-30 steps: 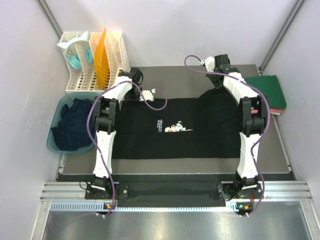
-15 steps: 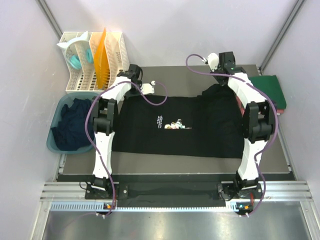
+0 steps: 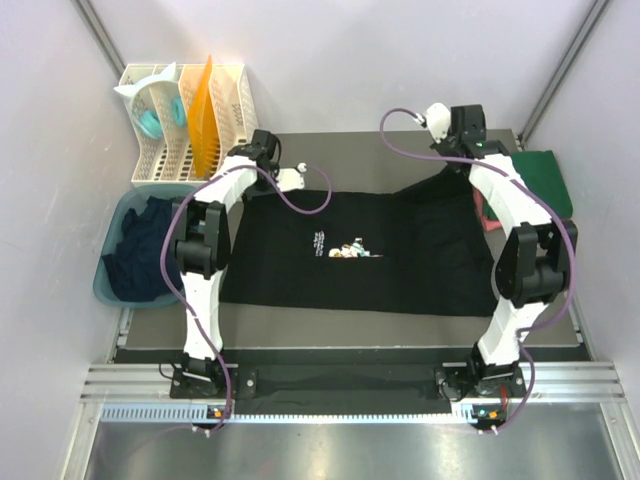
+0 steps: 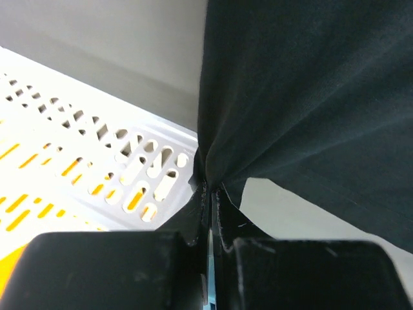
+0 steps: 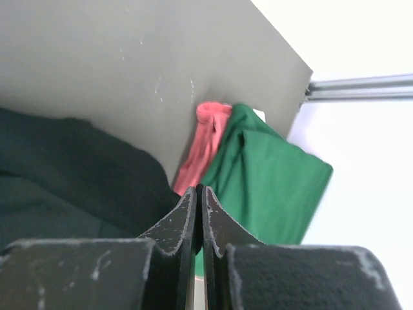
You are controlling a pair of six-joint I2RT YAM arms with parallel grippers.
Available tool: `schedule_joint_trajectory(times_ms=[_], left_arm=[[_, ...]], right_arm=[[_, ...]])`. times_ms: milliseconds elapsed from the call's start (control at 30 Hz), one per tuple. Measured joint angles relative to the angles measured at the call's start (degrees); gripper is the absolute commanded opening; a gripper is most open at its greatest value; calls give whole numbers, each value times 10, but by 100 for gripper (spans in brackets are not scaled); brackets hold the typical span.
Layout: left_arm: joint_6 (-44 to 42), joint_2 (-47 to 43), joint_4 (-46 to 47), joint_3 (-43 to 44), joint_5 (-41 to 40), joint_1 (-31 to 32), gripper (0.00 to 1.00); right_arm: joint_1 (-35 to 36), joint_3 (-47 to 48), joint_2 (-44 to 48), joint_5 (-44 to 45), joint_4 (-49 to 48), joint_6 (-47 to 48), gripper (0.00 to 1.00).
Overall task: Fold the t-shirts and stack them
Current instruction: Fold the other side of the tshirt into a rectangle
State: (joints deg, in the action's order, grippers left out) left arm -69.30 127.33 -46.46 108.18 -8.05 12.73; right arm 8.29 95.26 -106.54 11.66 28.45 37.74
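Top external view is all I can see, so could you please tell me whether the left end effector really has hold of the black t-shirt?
Observer: Yes. In the left wrist view the left end effector is shut, with an edge of the black t-shirt pinched between its fingers.
Operator: Thank you. And the right one?
Observer: The right end effector is shut too. Black cloth reaches its fingers, but the pinch itself is hidden.
Operator: What lies beyond it?
Observer: A pinkish-red t-shirt lying right against a green t-shirt.
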Motion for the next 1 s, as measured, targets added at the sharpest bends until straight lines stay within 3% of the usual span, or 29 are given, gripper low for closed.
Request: schedule_joint_trajectory(times_ms=[233, 633, 1000], left_arm=[[9, -31, -2, -41, -11, 0, 0], [17, -103, 0, -131, -14, 0, 0], [17, -166, 2, -214, -8, 0, 0]], right_arm=[[-16, -89, 90, -8, 0, 36, 0], [-46, -273, 164, -21, 6, 79, 0], [-51, -349, 249, -25, 12, 122, 0]])
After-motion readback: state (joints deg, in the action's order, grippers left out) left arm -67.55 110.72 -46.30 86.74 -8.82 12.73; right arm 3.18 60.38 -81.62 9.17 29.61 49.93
